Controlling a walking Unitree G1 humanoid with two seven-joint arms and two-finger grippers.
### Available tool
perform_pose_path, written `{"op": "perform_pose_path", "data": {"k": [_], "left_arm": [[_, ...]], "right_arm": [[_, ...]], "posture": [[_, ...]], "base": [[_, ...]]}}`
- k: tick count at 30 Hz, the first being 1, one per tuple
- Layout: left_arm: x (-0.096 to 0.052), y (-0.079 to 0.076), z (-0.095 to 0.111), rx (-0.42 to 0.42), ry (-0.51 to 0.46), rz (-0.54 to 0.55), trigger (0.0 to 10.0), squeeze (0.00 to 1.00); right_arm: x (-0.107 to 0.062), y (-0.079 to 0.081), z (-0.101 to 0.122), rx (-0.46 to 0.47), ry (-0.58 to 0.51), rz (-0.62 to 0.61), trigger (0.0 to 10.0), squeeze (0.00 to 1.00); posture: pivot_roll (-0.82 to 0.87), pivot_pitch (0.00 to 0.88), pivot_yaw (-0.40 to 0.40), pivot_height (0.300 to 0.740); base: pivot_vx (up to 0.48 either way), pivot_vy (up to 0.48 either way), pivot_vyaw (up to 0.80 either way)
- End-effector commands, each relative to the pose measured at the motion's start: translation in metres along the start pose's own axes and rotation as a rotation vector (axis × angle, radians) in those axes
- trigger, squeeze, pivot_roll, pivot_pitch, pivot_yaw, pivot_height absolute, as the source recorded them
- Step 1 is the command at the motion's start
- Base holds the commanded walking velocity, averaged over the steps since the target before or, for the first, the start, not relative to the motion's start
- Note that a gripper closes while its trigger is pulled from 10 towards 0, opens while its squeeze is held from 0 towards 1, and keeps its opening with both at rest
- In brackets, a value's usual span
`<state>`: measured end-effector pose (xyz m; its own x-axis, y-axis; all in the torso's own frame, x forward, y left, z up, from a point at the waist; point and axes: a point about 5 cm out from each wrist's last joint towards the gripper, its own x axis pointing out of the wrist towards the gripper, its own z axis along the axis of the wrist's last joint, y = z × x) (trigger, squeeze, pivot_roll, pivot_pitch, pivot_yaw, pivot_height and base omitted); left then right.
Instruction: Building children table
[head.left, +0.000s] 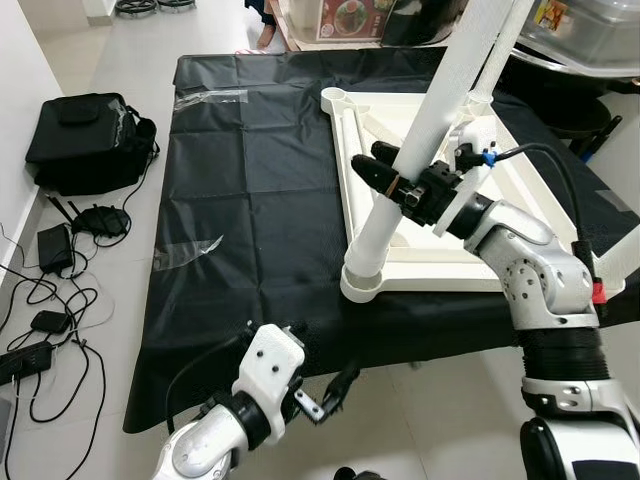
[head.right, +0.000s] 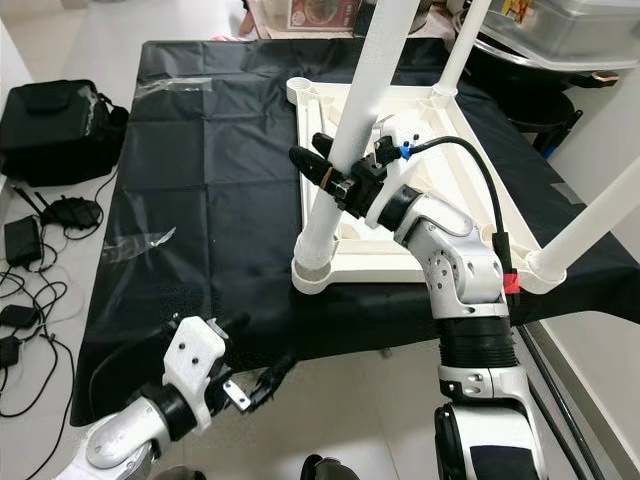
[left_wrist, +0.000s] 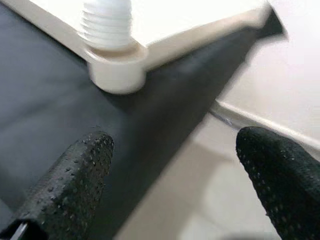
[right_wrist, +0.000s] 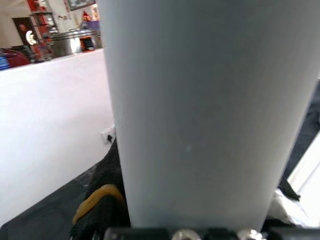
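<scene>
PROGRESS: your right gripper (head.left: 392, 180) fingers clench the near-left leg (head.left: 400, 185), not yet seated in its corner socket | upturned tabletop (head.left: 430, 262) on black sheet (head.left: 250, 210) | three legs up; 11 o'clock socket (head.left: 334, 98) empty | left gripper (left_wrist: 175, 175) released, idle.

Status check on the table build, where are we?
Right gripper shut on white leg, not yet seated in tabletop corner socket. Left gripper open, idle low. Nothing blocking.
</scene>
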<state>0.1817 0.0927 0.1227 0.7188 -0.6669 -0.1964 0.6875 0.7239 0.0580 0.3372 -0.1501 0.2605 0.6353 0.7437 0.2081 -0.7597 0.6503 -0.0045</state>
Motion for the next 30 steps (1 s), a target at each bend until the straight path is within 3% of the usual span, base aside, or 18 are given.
{"op": "perform_pose_path", "data": {"k": [1, 4, 19, 30], "left_arm": [[-0.007, 0.000, -0.003, 0.025, 0.007, -0.012, 10.0, 0.00], [-0.013, 0.003, -0.008, 0.076, 0.029, 0.009, 10.0, 0.00], [-0.011, 0.003, -0.006, 0.107, 0.026, 0.016, 10.0, 0.00], [-0.015, 0.002, -0.004, 0.122, 0.015, 0.007, 10.0, 0.00]], "right_arm": [[0.000, 0.003, -0.002, 0.007, 0.012, 0.030, 0.0, 0.00], [-0.001, 0.002, 0.001, -0.006, 0.018, 0.057, 0.0, 0.00], [-0.003, -0.003, 0.001, -0.117, 0.136, 0.151, 0.0, 0.00], [0.003, 0.003, 0.010, -0.030, 0.152, 0.450, 0.0, 0.00]], "posture": [[0.13, 0.186, -0.096, 0.740], [0.13, 0.189, -0.098, 0.740], [0.13, 0.210, -0.098, 0.740], [0.15, 0.231, -0.107, 0.740]], "base": [[0.000, 0.000, 0.00], [0.000, 0.000, 0.00], [0.000, 0.000, 0.00], [0.000, 0.000, 0.00]]}}
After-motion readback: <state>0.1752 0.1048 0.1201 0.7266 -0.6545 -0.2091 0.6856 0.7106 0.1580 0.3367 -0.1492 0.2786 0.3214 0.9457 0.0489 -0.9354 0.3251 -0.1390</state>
